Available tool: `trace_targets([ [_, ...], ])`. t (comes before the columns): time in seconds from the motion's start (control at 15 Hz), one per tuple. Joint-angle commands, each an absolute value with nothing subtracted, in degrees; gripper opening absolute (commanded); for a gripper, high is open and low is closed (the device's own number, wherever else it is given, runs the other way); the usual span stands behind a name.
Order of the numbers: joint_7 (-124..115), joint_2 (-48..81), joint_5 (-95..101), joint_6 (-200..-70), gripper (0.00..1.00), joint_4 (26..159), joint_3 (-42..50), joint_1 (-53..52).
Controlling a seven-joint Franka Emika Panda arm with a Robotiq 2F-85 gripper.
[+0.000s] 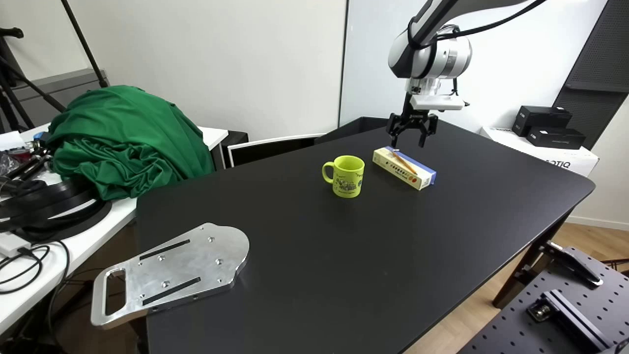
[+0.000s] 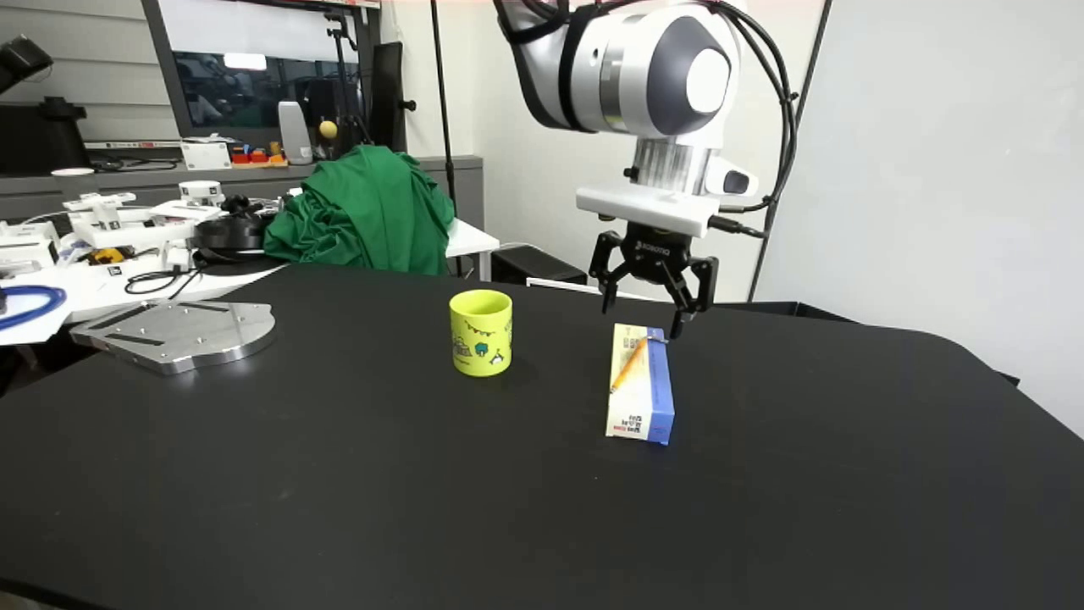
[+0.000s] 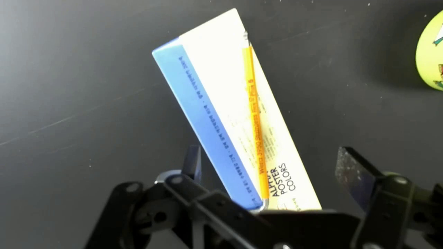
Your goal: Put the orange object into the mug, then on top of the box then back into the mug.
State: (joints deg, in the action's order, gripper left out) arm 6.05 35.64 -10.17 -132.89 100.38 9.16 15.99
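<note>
The orange stick point(image 1: 406, 163) has metal ends, one hooked, and lies lengthwise on top of the box point(image 1: 388, 163). The box is pale cream with a blue side; it also shows in an exterior view point(image 2: 659, 385) and the wrist view point(image 3: 211, 124). The lime-green mug point(image 1: 348, 176) stands upright beside the box, and only its edge shows in the wrist view point(image 3: 429, 58). My gripper point(image 1: 408, 141) is open and empty above the box's far end. In the wrist view the fingers point(image 3: 271, 169) are on either side of the box, touching nothing. The mug's inside bottom is hidden.
A silver metal plate with a handle slot point(image 1: 191, 265) lies at the table's edge, well away from the mug. A green cloth heap point(image 1: 128, 142) and cluttered white side table point(image 1: 105, 226) stand beyond that edge. A wall is behind the arm.
</note>
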Motion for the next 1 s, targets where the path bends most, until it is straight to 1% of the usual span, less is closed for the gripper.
trace_targets([
  [0.0, 5.4, 38.8, -10.6, -135.3, 1.0, 96.7, 8.2, 17.5],
  [0.93, 4.7, 44.2, -10.5, -137.9, 1.0, 93.0, 6.9, 18.0],
])
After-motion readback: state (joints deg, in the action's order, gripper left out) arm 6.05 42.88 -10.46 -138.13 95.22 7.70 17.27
